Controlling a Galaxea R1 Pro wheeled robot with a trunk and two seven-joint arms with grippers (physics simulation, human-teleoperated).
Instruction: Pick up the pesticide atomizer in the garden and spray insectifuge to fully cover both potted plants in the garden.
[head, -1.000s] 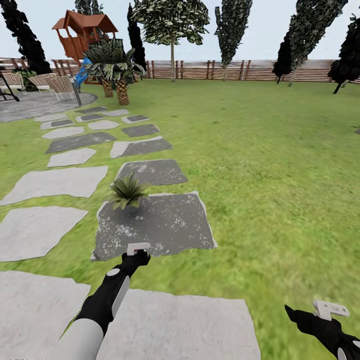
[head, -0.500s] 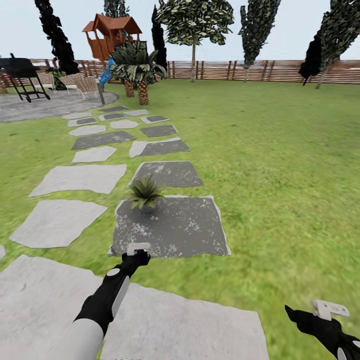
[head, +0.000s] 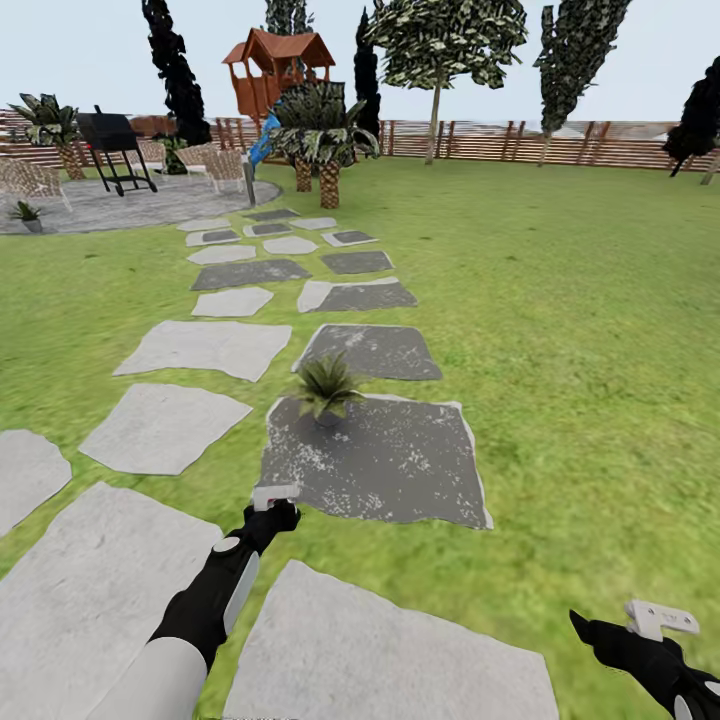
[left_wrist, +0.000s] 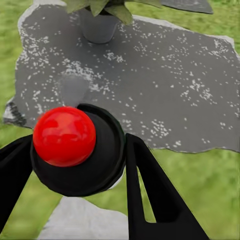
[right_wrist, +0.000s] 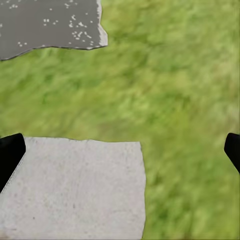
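Potted plants: 2 seen. One (head: 326, 385) stands on the dark slab (head: 400, 470) ahead; 2nd (head: 24, 212) on the far patio (head: 150, 205). Pesticide atomizer (left_wrist: 70, 145) is clamped in the left end effector (left_wrist: 75, 165). Right end effector (right_wrist: 120, 150) is spread wide, nothing held, over grass (right_wrist: 190, 100) & a pale slab (right_wrist: 75, 190).

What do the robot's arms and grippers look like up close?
The left arm is a light grey sleeve that turns glossy black toward the wrist, with a small white oval patch. Both the left gripper and right gripper carry white brackets, and their fingers are flat, black and tapered.
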